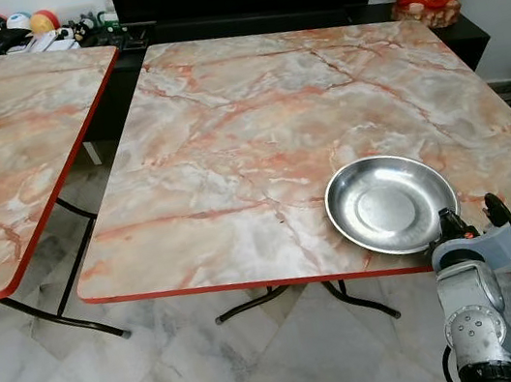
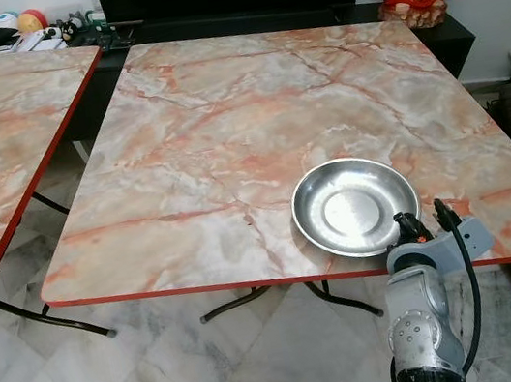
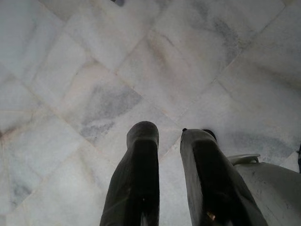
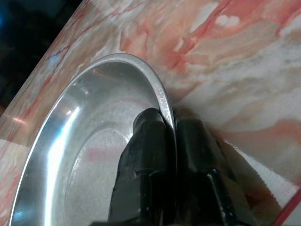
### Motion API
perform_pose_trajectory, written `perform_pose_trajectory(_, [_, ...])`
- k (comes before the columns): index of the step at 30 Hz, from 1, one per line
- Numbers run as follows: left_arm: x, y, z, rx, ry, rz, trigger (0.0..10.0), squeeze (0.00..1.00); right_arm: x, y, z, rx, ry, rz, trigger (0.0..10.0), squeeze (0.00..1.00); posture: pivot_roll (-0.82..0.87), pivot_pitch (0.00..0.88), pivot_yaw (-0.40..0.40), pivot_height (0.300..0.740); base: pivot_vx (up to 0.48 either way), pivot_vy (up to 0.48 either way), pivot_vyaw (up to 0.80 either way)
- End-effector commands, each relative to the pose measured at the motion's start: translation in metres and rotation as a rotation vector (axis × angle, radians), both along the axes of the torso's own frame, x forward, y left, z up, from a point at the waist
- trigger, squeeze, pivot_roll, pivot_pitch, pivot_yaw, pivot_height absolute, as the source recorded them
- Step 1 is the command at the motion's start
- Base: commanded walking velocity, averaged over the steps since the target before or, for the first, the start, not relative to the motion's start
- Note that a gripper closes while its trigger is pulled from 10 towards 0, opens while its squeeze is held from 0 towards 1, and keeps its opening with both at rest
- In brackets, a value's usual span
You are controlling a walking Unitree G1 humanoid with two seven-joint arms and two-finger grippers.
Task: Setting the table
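Marble-patterned, red-edged desk (image 1: 256,132) carries a round shiny steel plate (image 1: 390,203) at the frame's lower right, near its front edge, where the right gripper (image 4: 168,123) has its jaws pinched on the rim, seemingly to set it down, while the left gripper (image 3: 169,141) hangs idle, jaws slightly parted, over floor tiles.

Right gripper (image 4: 169,127) extended forward and low, jaws pinched together, left gripper (image 3: 167,141) hanging downward, jaws slightly parted
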State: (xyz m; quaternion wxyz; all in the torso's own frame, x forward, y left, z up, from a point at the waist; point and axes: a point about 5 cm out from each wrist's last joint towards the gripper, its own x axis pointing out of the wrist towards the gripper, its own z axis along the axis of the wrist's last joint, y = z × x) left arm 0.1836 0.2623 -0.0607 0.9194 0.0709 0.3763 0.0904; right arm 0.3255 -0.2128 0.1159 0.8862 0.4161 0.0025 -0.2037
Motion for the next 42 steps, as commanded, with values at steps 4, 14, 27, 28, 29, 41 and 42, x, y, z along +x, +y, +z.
perform_pose_trajectory(4, [-0.01, 0.002, -0.005, 0.005, 0.044, -0.008, 10.0, 0.0, -0.003, 0.003, -0.009, -0.005, 0.051, 0.009, 10.0, 0.36, 0.03, 0.168, -0.046, 0.74, 0.0, 0.0, 0.0])
perform_pose_trajectory(14, [-0.008, -0.001, -0.005, 0.001, 0.043, -0.013, 10.0, 0.0, -0.007, 0.003, -0.014, -0.006, 0.071, 0.007, 10.0, 0.44, 0.03, 0.167, -0.046, 0.74, 0.0, 0.0, 0.0])
perform_pose_trajectory(27, [-0.008, -0.002, -0.006, -0.001, 0.045, -0.013, 10.0, 0.0, -0.011, 0.005, -0.019, -0.008, 0.096, 0.018, 10.0, 0.43, 0.03, 0.168, -0.048, 0.74, 0.0, 0.0, 0.0])
perform_pose_trajectory(28, [-0.008, -0.002, -0.006, -0.001, 0.045, -0.013, 10.0, 0.0, -0.012, 0.004, -0.019, -0.009, 0.097, 0.017, 10.0, 0.43, 0.03, 0.168, -0.048, 0.74, 0.0, 0.0, 0.0])
perform_pose_trajectory(29, [-0.008, -0.003, -0.006, -0.002, 0.045, -0.014, 10.0, 0.0, -0.012, 0.004, -0.019, -0.009, 0.098, 0.015, 10.0, 0.43, 0.03, 0.168, -0.048, 0.74, 0.0, 0.0, 0.0])
perform_pose_trajectory(41, [-0.007, -0.004, -0.006, -0.004, 0.043, -0.016, 10.0, 0.0, -0.014, 0.001, -0.019, -0.013, 0.104, 0.001, 10.0, 0.87, 0.03, 0.168, -0.05, 0.74, 0.0, 0.0, 0.0])
perform_pose_trajectory(42, [-0.007, -0.004, -0.006, -0.003, 0.043, -0.015, 10.0, 0.0, -0.013, 0.001, -0.019, -0.014, 0.104, 0.002, 10.0, 0.88, 0.03, 0.169, -0.05, 0.74, 0.0, 0.0, 0.0])
